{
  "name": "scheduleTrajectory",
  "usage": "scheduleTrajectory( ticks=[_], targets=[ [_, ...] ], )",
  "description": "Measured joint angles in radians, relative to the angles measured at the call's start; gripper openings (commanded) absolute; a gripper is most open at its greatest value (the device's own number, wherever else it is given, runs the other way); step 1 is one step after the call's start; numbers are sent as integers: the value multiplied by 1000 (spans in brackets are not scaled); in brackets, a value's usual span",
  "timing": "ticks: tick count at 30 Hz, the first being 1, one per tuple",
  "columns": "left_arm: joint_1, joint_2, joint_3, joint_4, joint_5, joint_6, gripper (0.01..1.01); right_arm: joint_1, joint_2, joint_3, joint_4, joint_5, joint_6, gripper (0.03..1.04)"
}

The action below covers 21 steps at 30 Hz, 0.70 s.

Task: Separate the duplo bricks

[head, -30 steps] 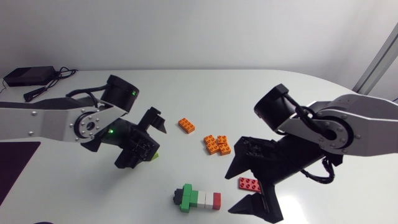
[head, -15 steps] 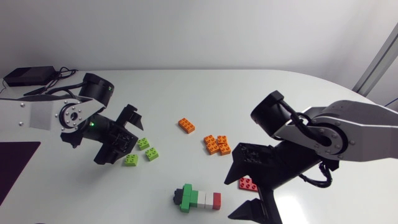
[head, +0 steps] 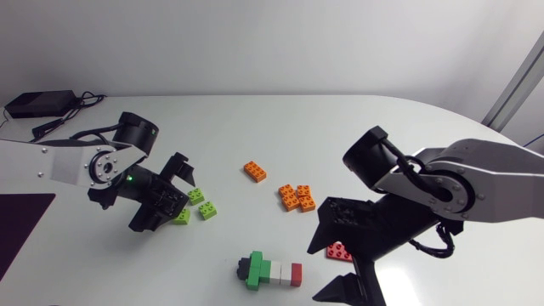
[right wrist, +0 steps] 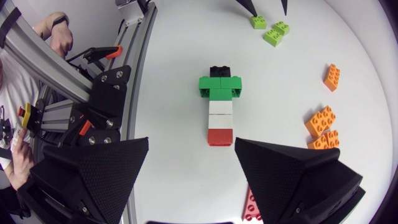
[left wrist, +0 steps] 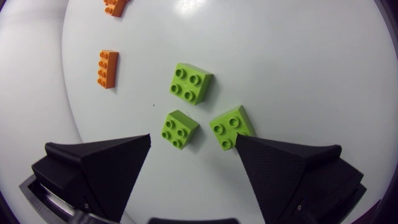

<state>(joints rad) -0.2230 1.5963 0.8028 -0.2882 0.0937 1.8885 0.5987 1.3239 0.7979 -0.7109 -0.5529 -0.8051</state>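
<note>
Desk (head: 357,127) first: what is it like?

White, smooth and a little glossy, its far edge curving round at the right. Orange bricks lie between the two arms.

And the arms?

Silver-grey links with black joints. The right gripper (right wrist: 191,142), two matte black wedges, has its fingers wide apart over the near edge and holds nothing. The left gripper (left wrist: 193,137) is likewise parted and empty.

Where are the bricks?

The joined stack (right wrist: 219,102) lies flat just ahead of the right gripper, near the front edge: black, wide green, white and red, all hard studded plastic. The orange bricks (head: 297,197) cluster mid-desk, with a single orange brick (head: 255,171) apart from them. A red brick (head: 340,251) lies partly under the right gripper. Three lime bricks (left wrist: 191,83) lie loose ahead of the left gripper, two of them close to its fingertips.
</note>
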Motion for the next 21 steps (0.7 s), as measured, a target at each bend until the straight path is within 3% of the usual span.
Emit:
scheduleTrajectory(
  ticks=[11, 21],
  targets=[
    [-46, 74, 67, 58, -11, -24, 959, -2, 0, 0, -1, 0, 0, 995],
    [-85, 10, 69, 45, 45, -99, 959, -3, -1, 0, -1, 0, 0, 995]
  ],
)
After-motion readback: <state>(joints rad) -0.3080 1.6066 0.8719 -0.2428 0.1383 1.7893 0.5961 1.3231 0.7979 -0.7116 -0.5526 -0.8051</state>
